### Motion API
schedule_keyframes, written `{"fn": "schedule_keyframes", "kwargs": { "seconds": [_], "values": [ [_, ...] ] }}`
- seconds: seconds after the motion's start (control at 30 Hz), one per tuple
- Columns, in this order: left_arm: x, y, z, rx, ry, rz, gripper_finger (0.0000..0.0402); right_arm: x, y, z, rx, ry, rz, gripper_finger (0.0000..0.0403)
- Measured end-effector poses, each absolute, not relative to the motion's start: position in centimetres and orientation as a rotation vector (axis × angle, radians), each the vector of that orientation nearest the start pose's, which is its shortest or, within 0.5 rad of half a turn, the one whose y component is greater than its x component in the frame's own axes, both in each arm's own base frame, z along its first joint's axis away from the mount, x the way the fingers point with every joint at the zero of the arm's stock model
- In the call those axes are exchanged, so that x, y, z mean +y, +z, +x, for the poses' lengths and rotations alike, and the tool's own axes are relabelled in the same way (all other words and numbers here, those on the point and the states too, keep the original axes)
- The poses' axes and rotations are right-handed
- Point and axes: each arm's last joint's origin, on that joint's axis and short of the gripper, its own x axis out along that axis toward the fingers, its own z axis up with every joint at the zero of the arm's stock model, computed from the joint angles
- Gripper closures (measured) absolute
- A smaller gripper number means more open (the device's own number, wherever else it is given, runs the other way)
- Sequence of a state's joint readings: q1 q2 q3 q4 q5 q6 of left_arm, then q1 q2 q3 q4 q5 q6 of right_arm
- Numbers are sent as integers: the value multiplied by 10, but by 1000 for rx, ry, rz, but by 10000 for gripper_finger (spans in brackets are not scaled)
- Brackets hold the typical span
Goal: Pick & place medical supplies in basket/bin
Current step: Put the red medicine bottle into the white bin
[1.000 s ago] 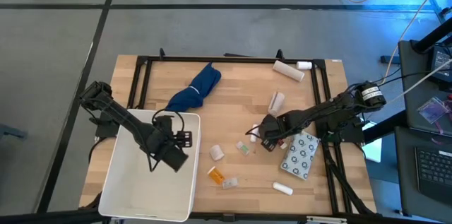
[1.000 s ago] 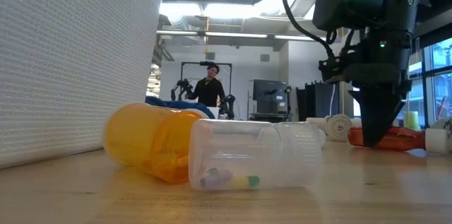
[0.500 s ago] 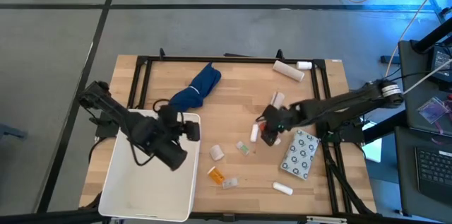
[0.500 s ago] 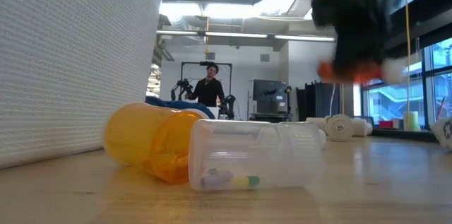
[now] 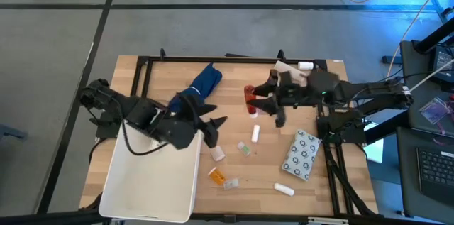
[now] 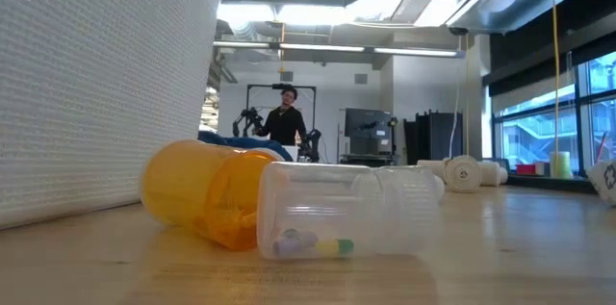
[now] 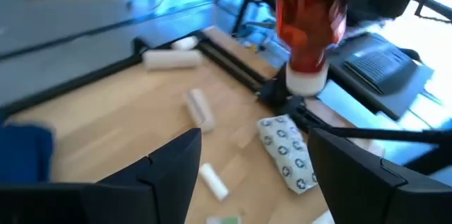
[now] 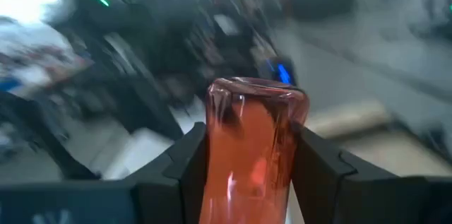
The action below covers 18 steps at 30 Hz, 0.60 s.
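Note:
My right gripper hangs high over the table's far middle, shut on a red bottle with a white cap. My left gripper stands open and empty just past the right rim of the white bin, pointing toward the table's right edge. On the table lie a blue cloth, a dotted white packet, a beige roll, white tubes and an orange pill bottle. The low view shows neither gripper. My right gripper pinches the red bottle's body between its two fingers, one on each side. The fingers come about level from the table's right side and lie across the bottle. The bottle is lifted clear of the table, and its capped end sticks out of the hold.
A black frame runs along the table's far and side edges. A clear pill bottle lies against the orange one near the front edge, beside the bin's wall. A person stands in the room far beyond the table.
My right gripper has risen from the table with the red bottle, gone toward the far edge and tipped from pointing down to about level; the bottle is lifted clear. My left gripper has climbed out of the bin, swung toward the table's middle and tipped up.

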<state>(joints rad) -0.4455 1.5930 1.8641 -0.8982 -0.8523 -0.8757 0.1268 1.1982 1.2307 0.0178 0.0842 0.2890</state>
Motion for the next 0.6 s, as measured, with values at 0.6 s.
{"fn": "schedule_keyframes", "kwargs": {
  "seconds": [0.6],
  "values": [
    [-89,447,359,138,391,-298,148,33,455,260,-299,133,196,241]
  ]
}}
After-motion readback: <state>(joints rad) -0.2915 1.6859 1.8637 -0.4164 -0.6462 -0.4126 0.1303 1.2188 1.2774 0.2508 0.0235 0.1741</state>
